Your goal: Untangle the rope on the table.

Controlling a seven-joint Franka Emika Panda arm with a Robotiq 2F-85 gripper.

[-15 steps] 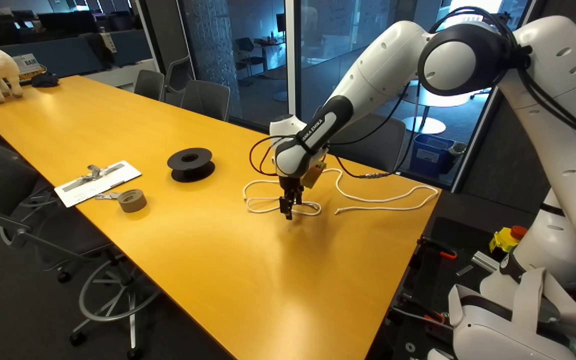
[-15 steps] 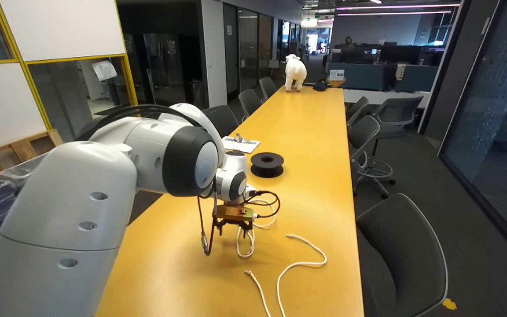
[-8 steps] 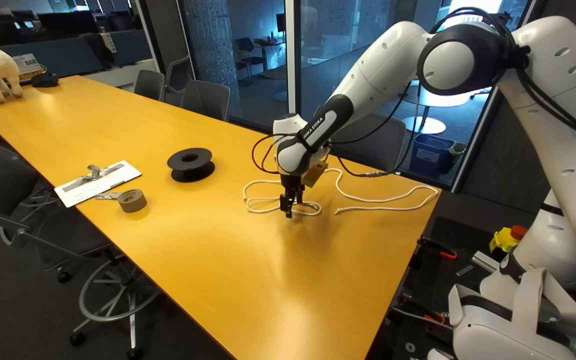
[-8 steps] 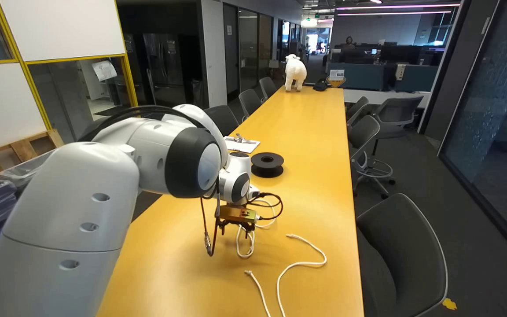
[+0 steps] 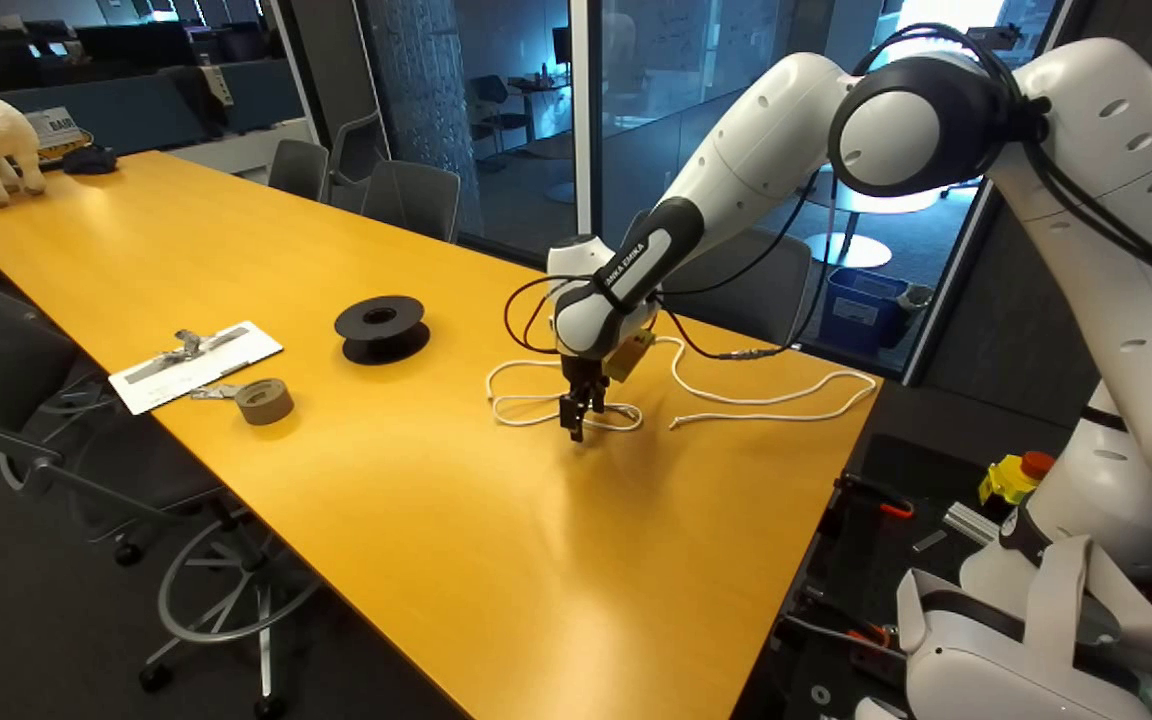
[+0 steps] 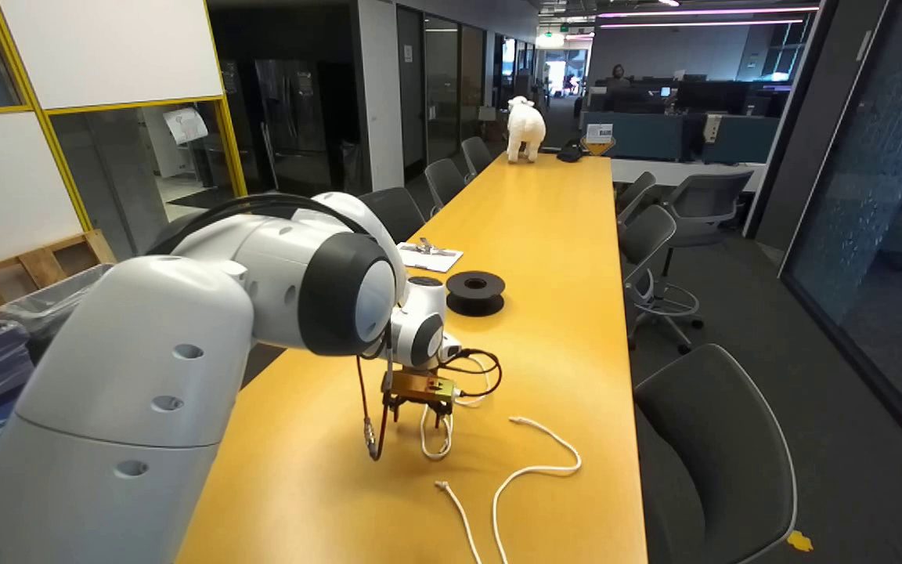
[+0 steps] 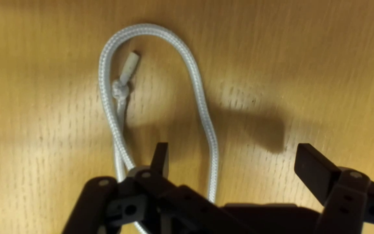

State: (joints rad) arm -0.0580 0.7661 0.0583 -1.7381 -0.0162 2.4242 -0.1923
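Observation:
Cream rope [image 7: 214,154] lies in a narrow loop on the yellow-orange table [image 5: 416,480], crossing over itself near the left finger. Inside the loop shows a knotted end [image 7: 120,89]. My gripper [image 7: 232,156] is open above it, a strand passing between its fingers in the wrist view, not gripped. Both exterior views show the gripper [image 5: 587,420] over the bunched loops, partly hiding them. A drawn-out wavy length of rope [image 6: 537,469] lies apart, closer to the robot base, its two ends visible in an exterior view.
Beyond the rope stands a black spool [image 5: 382,330]. Along the table's long side are a flat white strip with a clip [image 5: 198,365] and a roll of brown tape [image 5: 264,401]. Chairs line the table, and a plush sheep [image 6: 525,129] is at its far end.
My arm has shifted slightly and then come down a little over the loops. The gripper has stayed open. The rope looks unmoved.

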